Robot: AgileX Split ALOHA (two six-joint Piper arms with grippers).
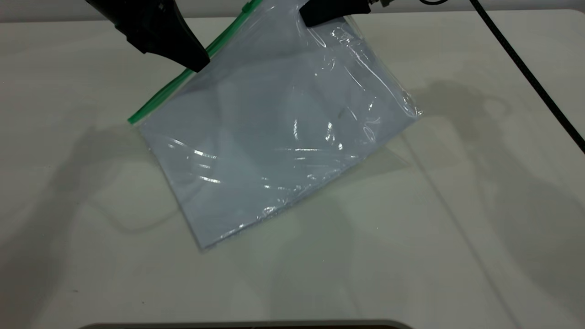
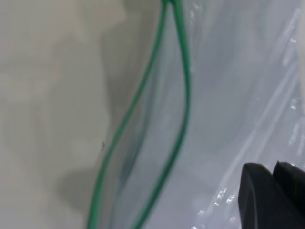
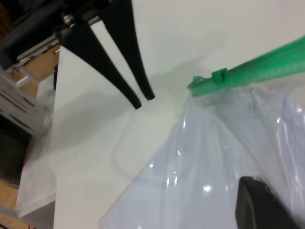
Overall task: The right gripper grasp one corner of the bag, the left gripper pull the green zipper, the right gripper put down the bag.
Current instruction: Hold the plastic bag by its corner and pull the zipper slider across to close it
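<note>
One bag [image 1: 274, 151] above pale table [image 1: 457, 251]

Bag [image 1: 274, 137]: clear flat rectangular pouch, pale bluish tint, empty, glossy and creased. Tilted, raised at its upper corner, lowest corner down on the tabletop [image 1: 457, 228]. Green zipper [image 1: 183, 80] runs along the upper-left long edge; small slider tab near its top end. Left wrist view: the two green tracks stand parted, mouth open along that stretch.
</note>
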